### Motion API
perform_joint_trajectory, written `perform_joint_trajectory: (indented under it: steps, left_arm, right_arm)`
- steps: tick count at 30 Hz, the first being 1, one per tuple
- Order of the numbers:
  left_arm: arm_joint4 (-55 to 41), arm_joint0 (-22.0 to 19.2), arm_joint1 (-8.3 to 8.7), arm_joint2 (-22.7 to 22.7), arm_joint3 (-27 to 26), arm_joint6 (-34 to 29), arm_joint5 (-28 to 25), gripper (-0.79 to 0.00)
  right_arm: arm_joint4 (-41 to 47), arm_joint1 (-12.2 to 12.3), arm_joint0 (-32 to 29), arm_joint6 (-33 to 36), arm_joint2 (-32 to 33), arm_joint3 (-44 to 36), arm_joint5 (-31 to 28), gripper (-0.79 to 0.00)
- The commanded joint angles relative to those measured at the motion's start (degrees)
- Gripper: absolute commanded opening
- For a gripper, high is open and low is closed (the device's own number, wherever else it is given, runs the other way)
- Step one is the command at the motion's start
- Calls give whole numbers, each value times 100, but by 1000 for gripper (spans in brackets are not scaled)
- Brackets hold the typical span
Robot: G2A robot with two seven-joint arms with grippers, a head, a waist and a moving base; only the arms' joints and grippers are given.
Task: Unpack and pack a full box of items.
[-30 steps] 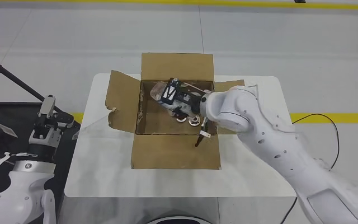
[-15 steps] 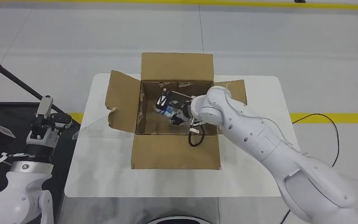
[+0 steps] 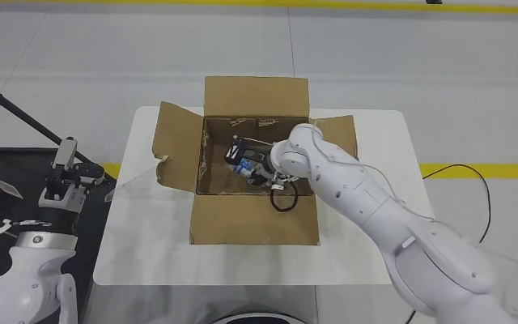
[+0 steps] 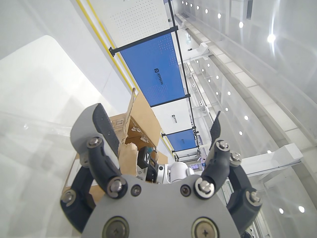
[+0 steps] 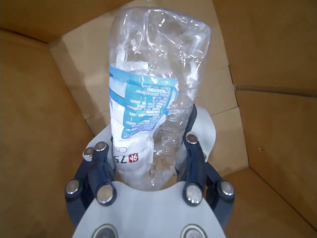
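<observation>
- Currently the crushed bottle (image 5: 153, 95) is clamped in the right hand (image 5: 151, 132) inside the box (image 5: 37, 100), long axis aimed at its floor
- The left hand (image 4: 158, 115) is held wide, well apart

A white desk (image 3: 146, 243) stands on a pale grey floor (image 3: 105, 57). A yellow line (image 3: 243, 3) crosses at 12 o'clock, and a yellow strip (image 3: 469, 169) lies at 3 o'clock beside a thin black cable (image 3: 489, 202). A black pole (image 3: 32, 120) slants at 9 o'clock. The left wrist view shows a blue panel (image 4: 158, 75) and ceiling lights (image 4: 271, 38).
</observation>
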Motion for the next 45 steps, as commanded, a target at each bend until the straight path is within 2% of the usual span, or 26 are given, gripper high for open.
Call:
perform_joint_trajectory:
  steps: [1, 2, 3, 8, 13, 17, 21, 25, 32, 37, 45]
  left_arm:
    - [-21, 1, 4, -17, 7, 29, 1, 0]
    - [-32, 1, 7, -25, 12, 31, 1, 0]
    - [-32, 1, 11, -36, 20, 35, 1, 0]
    - [50, -10, 34, -50, 87, 13, 21, 0]
    - [281, -100, 77, 54, 245, -167, 49, 0]
    - [508, -186, 120, 172, 384, -405, -32, 0]
    - [693, -222, 161, 289, 446, -686, -209, 0]
    - [965, -263, 203, 468, 479, -941, -361, 0]
    - [1334, -504, 268, 836, 752, -1222, -439, 0]
    - [1650, -650, 312, 1100, 882, -1381, -495, 0]
    - [1904, -774, 371, 1399, 976, -1610, -554, 0]
  right_arm:
    - [-10, -41, 13, -10, 5, 75, -25, -225]
    - [-19, -59, 22, -11, 11, 110, -48, -92]
    - [-20, -73, 29, -10, 22, 143, -66, 0]
    - [-72, -93, 37, -95, 113, 156, -174, 0]
    - [-112, 6, -4, -106, 310, -99, -316, 0]
    - [-195, 180, -104, -136, 595, -517, -264, 0]
    - [-227, 497, -350, -147, 1135, -1237, -288, 0]
    - [-281, 934, -888, 59, 1971, -2396, -313, 0]
    - [-287, 1577, -2327, 564, 3649, -4662, -456, 0]
    - [-256, 1818, -3113, 604, 4537, -5624, -621, 0]
    - [-173, 2027, -3833, 361, 5550, -6193, -656, 0]
